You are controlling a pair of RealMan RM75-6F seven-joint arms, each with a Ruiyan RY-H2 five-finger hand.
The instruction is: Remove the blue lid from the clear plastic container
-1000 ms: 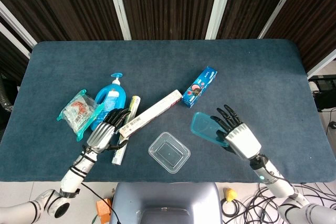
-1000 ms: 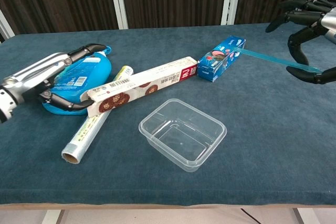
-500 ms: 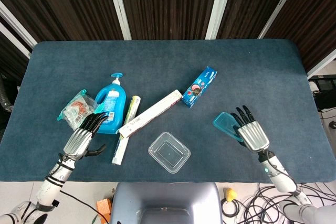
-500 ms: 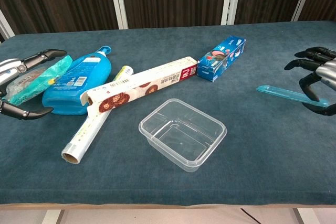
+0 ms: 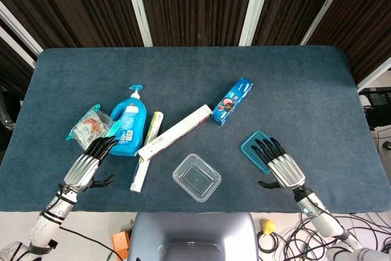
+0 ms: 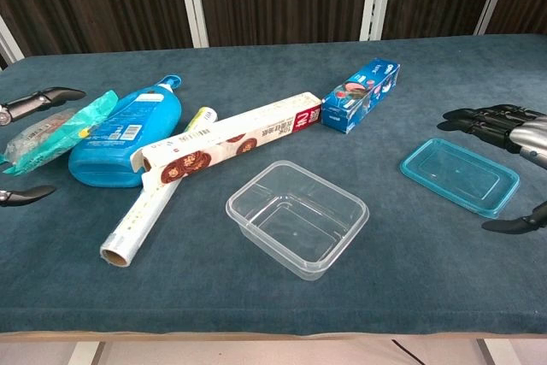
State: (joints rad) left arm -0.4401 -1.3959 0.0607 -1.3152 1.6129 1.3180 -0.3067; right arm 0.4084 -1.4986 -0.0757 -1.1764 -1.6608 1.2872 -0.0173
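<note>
translucent blue rectangular plastic lid lies flat on the dark blue felt-covered table, off the container and near the table's right front part. the clear plastic rectangular container sits uncovered and upright near the front edge at the middle, well apart from the lid, with nothing inside it.

the right hand hovers at the lid's near right side with its dark fingers stretched out straight and spread over the lid's far edge, thumb held out to the side; it holds nothing, and whether the fingertips touch the lid cannot be told. the left hand is at the table's left front, fingers extended and apart, thumb out, also holding nothing; its fingertips lie just beside a crinkly teal-edged snack packet.

next to that packet lies a blue pump bottle of liquid soap on its side, nozzle pointing away from the robot. a roll of clear film lies beside the bottle, and a long white carton with red printing rests tilted across the roll's middle. further right, a small blue toothpaste box lies near the carton's far end.
</note>
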